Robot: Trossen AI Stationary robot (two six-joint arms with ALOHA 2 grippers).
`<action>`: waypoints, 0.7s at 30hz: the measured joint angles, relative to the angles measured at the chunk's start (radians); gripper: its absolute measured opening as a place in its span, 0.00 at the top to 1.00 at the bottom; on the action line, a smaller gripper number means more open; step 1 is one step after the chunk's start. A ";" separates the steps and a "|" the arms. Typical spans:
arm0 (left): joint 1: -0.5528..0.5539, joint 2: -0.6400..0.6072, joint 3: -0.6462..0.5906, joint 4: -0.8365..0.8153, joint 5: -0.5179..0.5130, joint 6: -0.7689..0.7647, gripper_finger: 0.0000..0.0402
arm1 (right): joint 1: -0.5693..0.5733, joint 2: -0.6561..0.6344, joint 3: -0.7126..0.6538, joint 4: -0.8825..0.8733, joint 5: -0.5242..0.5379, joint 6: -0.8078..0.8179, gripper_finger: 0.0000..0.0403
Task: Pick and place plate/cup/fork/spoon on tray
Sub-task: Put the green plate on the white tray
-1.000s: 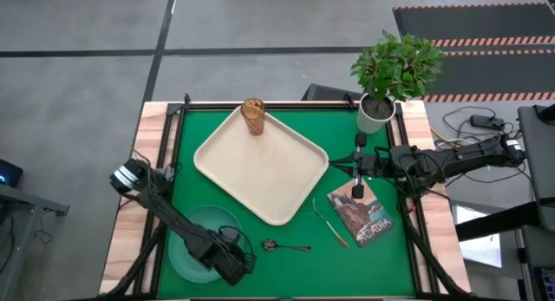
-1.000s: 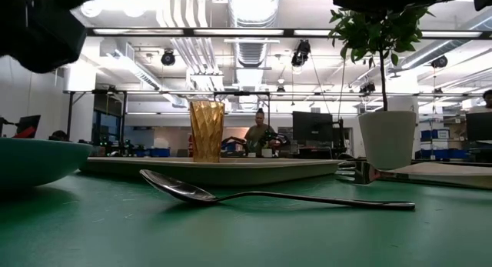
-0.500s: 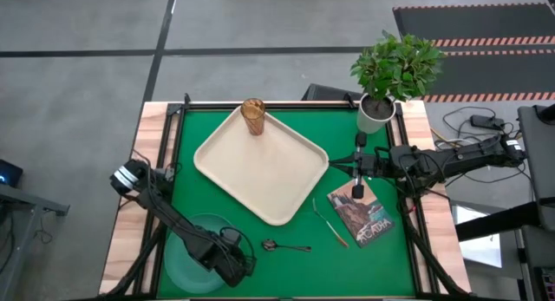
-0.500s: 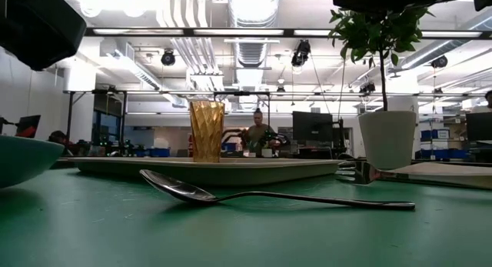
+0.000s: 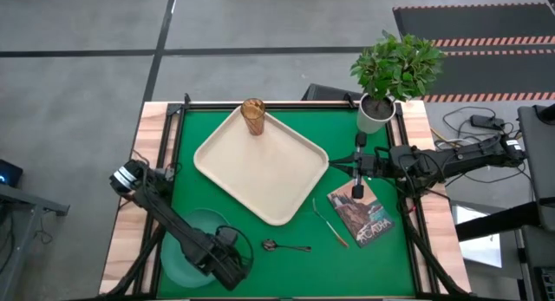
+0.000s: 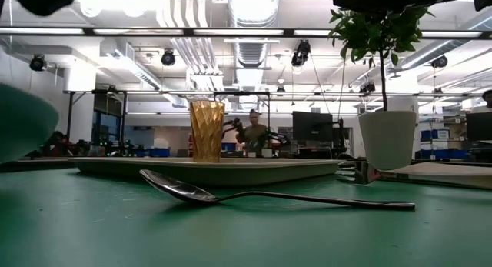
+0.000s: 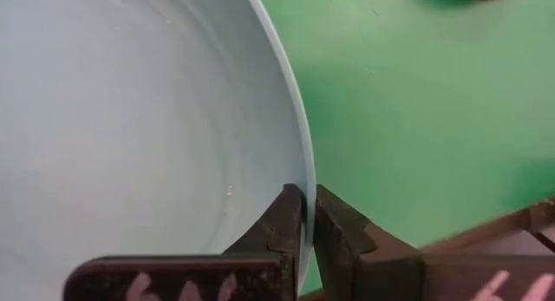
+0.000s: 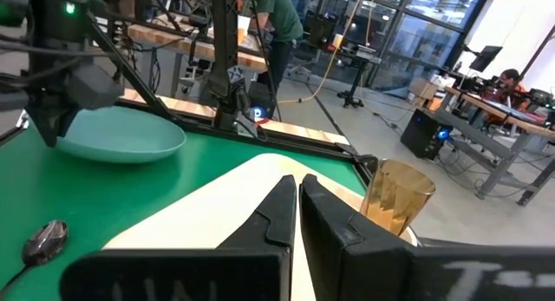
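Note:
The teal-green plate [image 5: 192, 246] hangs at the table's near left in my left gripper [image 5: 227, 266], which is shut on its rim. It also shows in the left wrist view [image 7: 130, 119], the low view [image 6: 19, 121] and the right wrist view [image 8: 121, 134]. The amber cup [image 5: 252, 116] stands on the far corner of the cream tray [image 5: 260, 166]. The dark spoon [image 5: 286, 246] and the red-handled fork [image 5: 330, 224] lie on the green mat. My right gripper [image 5: 334, 168] is shut and empty, above the tray's right edge. My left gripper pinches the plate's rim [image 7: 303, 175] on its near right side, one finger [image 7: 282, 219] on the inner face and one [image 7: 338, 227] on the outer. The fingers come from above. The plate is lifted off the mat and tilted.
A picture-covered book [image 5: 362, 214] lies right of the fork. A white plant pot [image 5: 375, 115] stands at the far right corner. The wooden table edge [image 7: 486, 232] is close to the left gripper. People show in the room beyond the table.
My left gripper has gone up and a little toward the table's left edge with the plate. The plate has risen off the mat and tipped more steeply. My right arm has kept still.

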 joint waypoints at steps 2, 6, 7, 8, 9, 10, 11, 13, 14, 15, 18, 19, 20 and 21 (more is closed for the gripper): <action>0.000 0.000 0.019 -0.002 -0.003 0.013 0.99 | 0.000 0.000 0.000 -0.001 0.000 0.000 0.98; 0.001 0.000 0.058 -0.031 -0.003 0.034 1.00 | 0.000 0.000 0.000 -0.007 0.004 -0.005 0.98; 0.002 0.000 0.069 -0.040 -0.004 0.039 1.00 | 0.000 0.000 0.000 -0.010 0.007 -0.006 0.98; 0.002 0.000 0.080 -0.055 -0.004 0.046 1.00 | 0.000 0.000 0.000 -0.014 0.007 -0.008 0.98; 0.003 0.000 0.092 -0.072 -0.004 0.049 1.00 | 0.000 -0.001 0.000 -0.017 0.008 -0.014 0.98; 0.004 0.000 0.099 -0.087 -0.008 0.049 1.00 | 0.000 -0.002 0.000 -0.020 0.008 -0.017 0.98; 0.004 0.000 0.108 -0.102 -0.019 0.050 1.00 | 0.000 -0.002 0.000 -0.021 0.008 -0.018 0.98; 0.004 0.000 0.129 -0.129 -0.054 0.060 1.00 | 0.000 -0.008 0.000 -0.021 0.008 -0.018 0.98; 0.004 -0.001 0.140 -0.137 -0.077 0.071 1.00 | 0.000 -0.009 0.000 -0.021 0.008 -0.018 0.98; 0.005 -0.001 0.151 -0.143 -0.100 0.080 1.00 | 0.000 -0.012 0.000 -0.021 0.008 -0.018 0.98; 0.010 -0.001 0.167 -0.155 -0.162 0.120 1.00 | 0.000 -0.019 0.000 -0.023 0.008 -0.018 0.98; 0.012 -0.001 0.174 -0.157 -0.180 0.134 1.00 | 0.000 -0.022 0.000 -0.025 0.008 -0.018 0.98; 0.015 -0.001 0.180 -0.160 -0.193 0.151 1.00 | 0.000 -0.022 0.000 -0.028 0.008 -0.017 0.98; 0.018 -0.001 0.188 -0.164 -0.203 0.163 1.00 | 0.000 -0.023 0.000 -0.028 0.008 -0.015 0.98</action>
